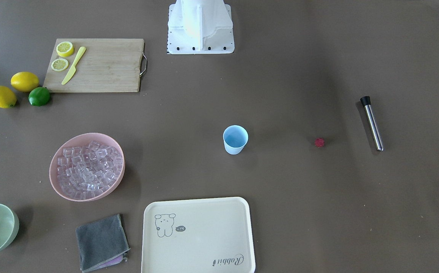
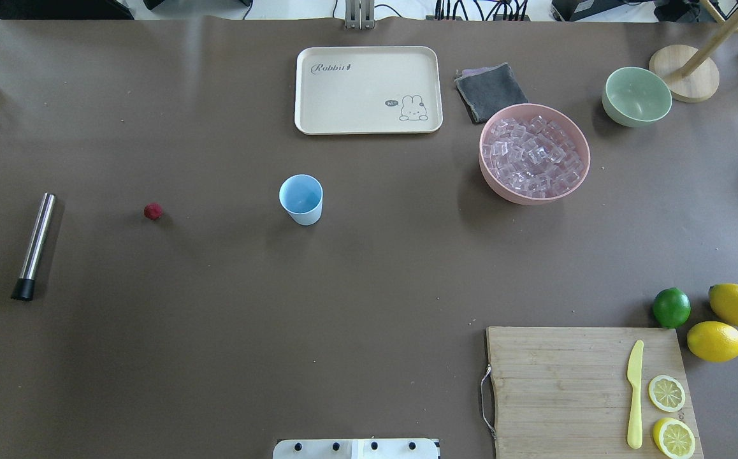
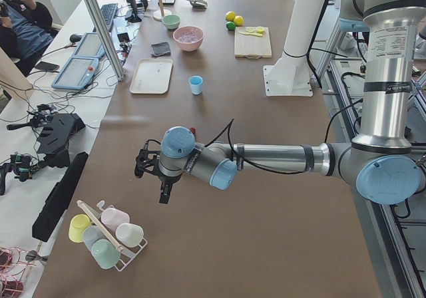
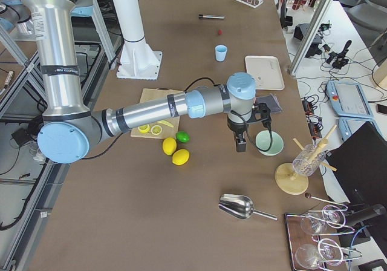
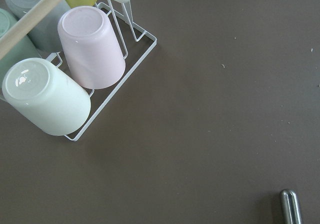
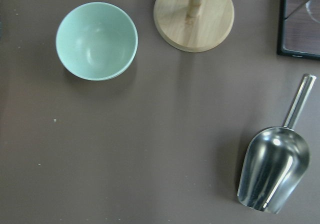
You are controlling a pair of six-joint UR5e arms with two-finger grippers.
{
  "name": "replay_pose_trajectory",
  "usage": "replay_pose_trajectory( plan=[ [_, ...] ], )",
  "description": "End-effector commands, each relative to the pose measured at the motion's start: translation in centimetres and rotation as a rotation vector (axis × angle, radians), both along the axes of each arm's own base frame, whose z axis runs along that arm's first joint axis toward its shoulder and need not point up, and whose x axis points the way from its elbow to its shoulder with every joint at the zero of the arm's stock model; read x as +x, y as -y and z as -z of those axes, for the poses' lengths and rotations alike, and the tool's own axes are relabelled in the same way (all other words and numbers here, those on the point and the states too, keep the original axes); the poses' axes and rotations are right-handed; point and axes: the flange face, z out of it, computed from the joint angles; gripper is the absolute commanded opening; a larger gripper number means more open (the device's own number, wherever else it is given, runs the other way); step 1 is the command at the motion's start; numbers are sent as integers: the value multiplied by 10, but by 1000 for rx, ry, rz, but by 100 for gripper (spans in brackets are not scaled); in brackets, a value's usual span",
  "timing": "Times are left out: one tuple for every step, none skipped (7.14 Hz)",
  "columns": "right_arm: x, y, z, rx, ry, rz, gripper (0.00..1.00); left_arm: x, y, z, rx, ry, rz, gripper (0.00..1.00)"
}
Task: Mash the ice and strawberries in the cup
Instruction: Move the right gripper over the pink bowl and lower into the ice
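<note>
The light blue cup [image 2: 301, 199] stands upright and empty mid-table, also in the front-facing view [image 1: 235, 139]. The dark red strawberry [image 2: 153, 211] lies alone on the table to the cup's left, apart from it. The ice [image 2: 535, 156] fills a pink bowl [image 2: 491, 178] to the cup's right. My left gripper [image 3: 163, 193] shows only in the exterior left view, hanging above the table near a cup rack, far from the cup. My right gripper [image 4: 240, 144] shows only in the exterior right view, beside the pale green bowl [image 4: 269, 143]. Both are open.
A steel muddler [image 2: 34, 245] lies at the far left. A cream tray [image 2: 368, 89] and grey cloth [image 2: 490, 90] lie behind the cup. A cutting board [image 2: 560, 382] holds lemon slices and a yellow knife; lemons and a lime lie beside it. A metal scoop [image 6: 272, 166] lies beyond the green bowl.
</note>
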Motion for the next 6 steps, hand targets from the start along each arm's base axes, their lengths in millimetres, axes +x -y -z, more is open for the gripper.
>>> replay_pose_trajectory(
  plan=[
    [-122, -3, 94, -29, 63, 26, 100, 0, -4, -5, -5, 2, 0, 98],
    [-166, -3, 127, 26, 40, 51, 100, 0, -4, -6, -8, 3, 1, 98],
    [-216, -11, 144, 44, -4, 50, 100, 0, -4, -5, -5, 2, 0, 98],
    [-257, -15, 163, 69, -32, 38, 100, 0, -4, -5, -6, 2, 0, 98],
    [-283, -22, 165, 38, -34, 29, 99, 0, -4, -5, -6, 1, 1, 98],
    [-302, -26, 160, 39, -18, -24, 99, 0, -3, -3, -3, 0, 0, 98]
  ],
)
